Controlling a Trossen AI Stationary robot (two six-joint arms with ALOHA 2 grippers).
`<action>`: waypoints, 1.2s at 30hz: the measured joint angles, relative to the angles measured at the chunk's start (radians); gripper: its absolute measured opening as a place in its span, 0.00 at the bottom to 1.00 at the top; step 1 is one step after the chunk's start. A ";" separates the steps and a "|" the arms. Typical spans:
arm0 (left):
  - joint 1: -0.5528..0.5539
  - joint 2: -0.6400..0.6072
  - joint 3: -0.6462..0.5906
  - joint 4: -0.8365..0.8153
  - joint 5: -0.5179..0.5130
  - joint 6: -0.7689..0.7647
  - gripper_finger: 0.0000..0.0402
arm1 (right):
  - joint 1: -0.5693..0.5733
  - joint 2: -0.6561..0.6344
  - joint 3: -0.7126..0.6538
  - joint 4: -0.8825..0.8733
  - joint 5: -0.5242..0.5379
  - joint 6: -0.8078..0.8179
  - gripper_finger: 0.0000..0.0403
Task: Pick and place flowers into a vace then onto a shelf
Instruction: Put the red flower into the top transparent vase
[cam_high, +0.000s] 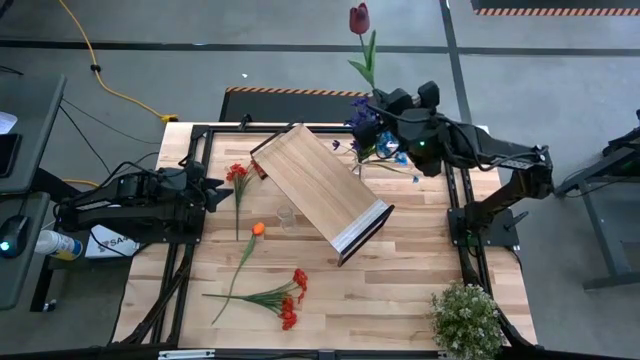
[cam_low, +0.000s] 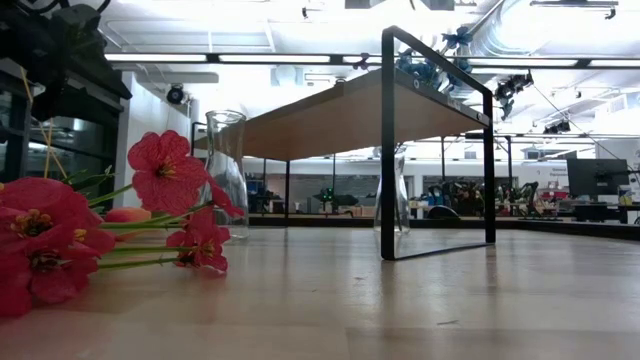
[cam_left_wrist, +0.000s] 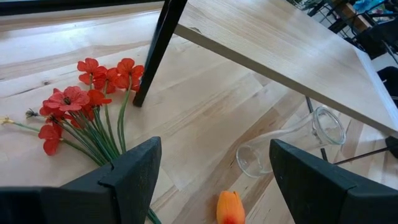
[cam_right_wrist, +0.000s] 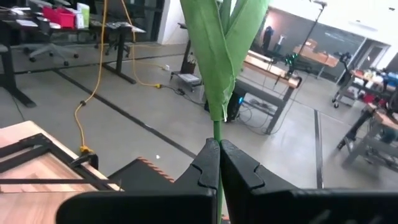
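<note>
Wooden bench (cam_high: 400, 280) carries the shelf (cam_high: 318, 186) at its centre, with an empty glass vase (cam_high: 286, 215) just beside it. Red flowers (cam_high: 285, 300) lie loose near the front edge. At the far right corner, the right gripper (cam_right_wrist: 219, 163) clamps a maroon flower (cam_high: 362, 45) stem. The left gripper (cam_left_wrist: 211, 171) is open above a red bunch (cam_left_wrist: 84, 102).
</note>
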 joint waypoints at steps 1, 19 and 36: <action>0.000 0.000 0.000 0.000 0.000 0.000 0.83 | 0.004 -0.005 0.000 0.019 -0.004 -0.029 0.00; 0.000 0.000 0.000 0.001 0.000 -0.004 0.83 | -0.057 -0.119 -0.053 0.316 -0.479 -0.315 0.00; 0.000 0.000 0.000 0.002 0.000 -0.008 0.83 | -0.097 -0.415 -0.674 0.835 -0.693 -0.313 0.00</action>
